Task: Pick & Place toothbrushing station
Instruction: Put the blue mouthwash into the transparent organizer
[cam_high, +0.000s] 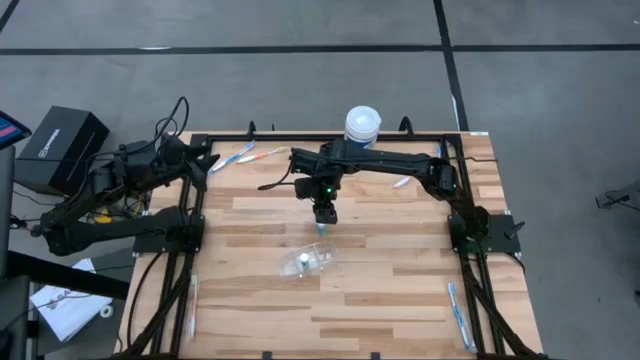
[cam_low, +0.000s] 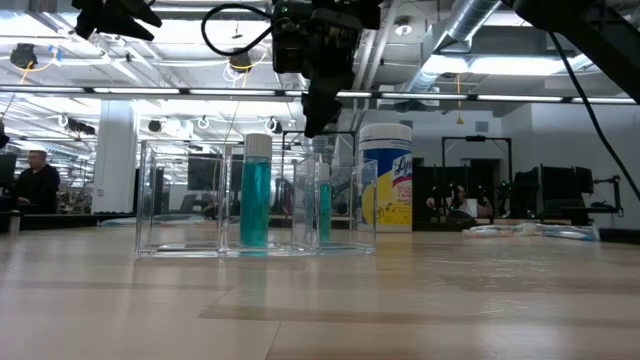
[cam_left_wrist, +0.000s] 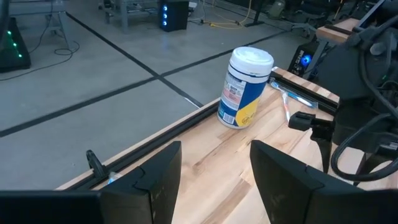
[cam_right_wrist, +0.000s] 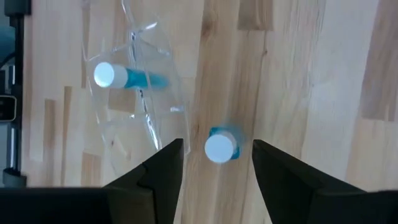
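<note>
A clear plastic organizer (cam_high: 318, 262) stands mid-table; it also shows in the low view (cam_low: 180, 200). A teal tube with a white cap (cam_low: 255, 190) stands upright in one of its compartments, and it also shows in the right wrist view (cam_right_wrist: 104, 74). A second teal tube with a white cap (cam_right_wrist: 221, 148) stands upright on the table just beyond the organizer's far side (cam_low: 323, 205). My right gripper (cam_high: 323, 214) hangs open right above this tube, pointing down, with one finger on each side of the cap and clear of it. My left gripper (cam_left_wrist: 216, 149) is open and empty, raised over the table's far left corner (cam_high: 207, 160).
A wipes canister (cam_high: 362, 125) stands at the table's far edge, and shows in the left wrist view (cam_left_wrist: 245, 87). Toothbrushes lie at the far left (cam_high: 240, 155), near the right arm (cam_high: 400, 182), and along the front left (cam_high: 192, 300) and front right (cam_high: 458, 310).
</note>
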